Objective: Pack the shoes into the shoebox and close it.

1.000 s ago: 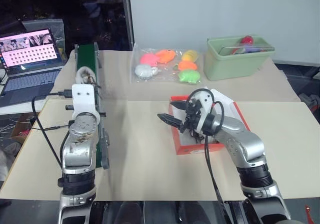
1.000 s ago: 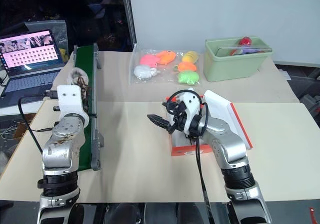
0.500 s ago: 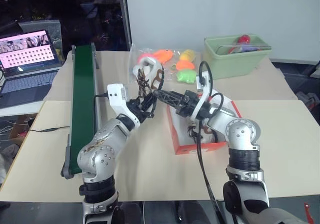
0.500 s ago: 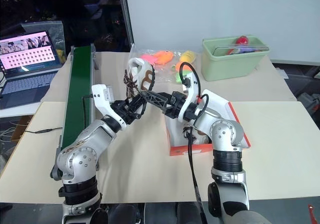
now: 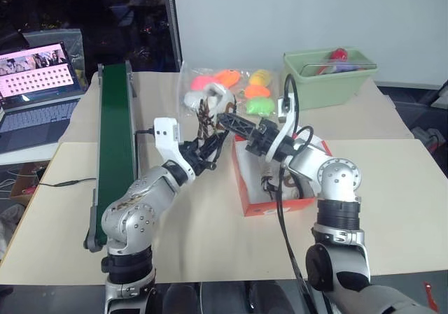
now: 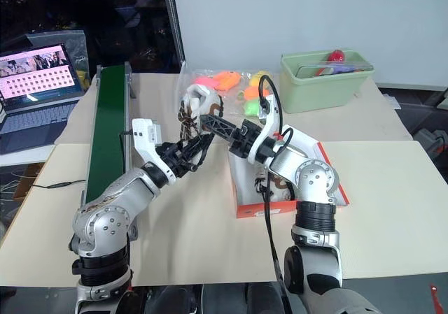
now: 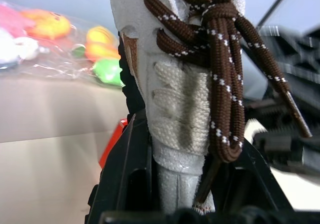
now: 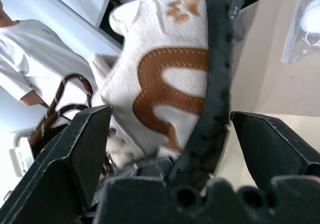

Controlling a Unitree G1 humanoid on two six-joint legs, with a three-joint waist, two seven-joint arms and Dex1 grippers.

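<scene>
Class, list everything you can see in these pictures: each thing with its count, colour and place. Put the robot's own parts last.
shoes: two, cream with brown laces, one held up beside the box, one in the box
shoebox: one, red, open, on the table's right half
toys: a bagful, pink, orange, yellow, green, white, at the table's far side
bin: one, light green, far right
conveyor: one, green belt, along the left
laptop: one, screen lit, far left
table: one, beige
person: one, white shirt, in the right wrist view
left end effector: black, shut on the shoe
right end effector: black, open, its fingers either side of the shoe
</scene>
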